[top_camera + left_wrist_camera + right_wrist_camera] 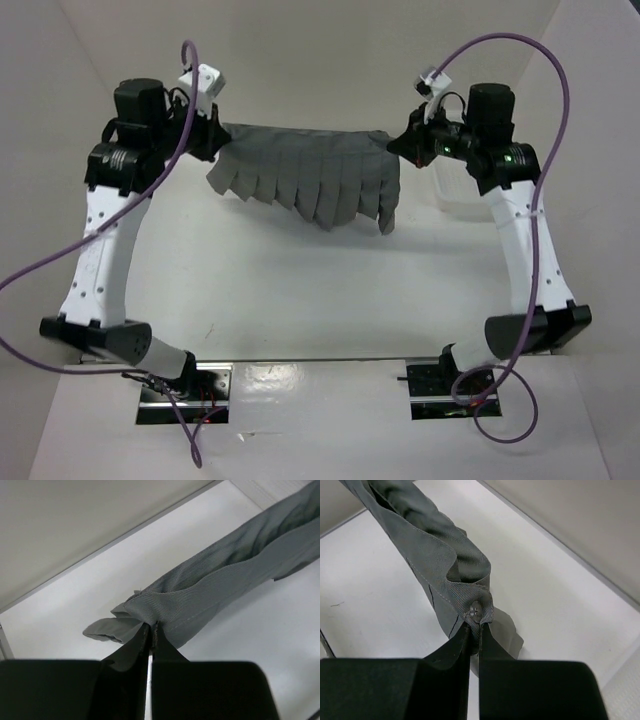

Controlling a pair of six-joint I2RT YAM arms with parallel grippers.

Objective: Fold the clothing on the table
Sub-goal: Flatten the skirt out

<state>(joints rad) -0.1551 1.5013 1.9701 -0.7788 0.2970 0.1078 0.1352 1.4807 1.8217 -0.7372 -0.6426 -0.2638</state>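
The clothing (310, 175), a dark grey pleated skirt, hangs stretched between both grippers above the far part of the white table (300, 290), its pleated hem drooping toward the tabletop. My left gripper (213, 140) is shut on the skirt's left waistband corner (150, 612); in the left wrist view the black fingertips (142, 635) pinch the fabric edge. My right gripper (400, 143) is shut on the right waistband corner (470, 595), just below a small snap button (475, 611). The waistband runs taut from one gripper (151, 626) to the other gripper (474, 629).
A white plastic basket (462, 195) stands at the far right of the table, behind the right arm. White walls enclose the table on three sides. Purple cables loop from both wrists. A metal rail (320, 362) runs along the near edge between the arm bases.
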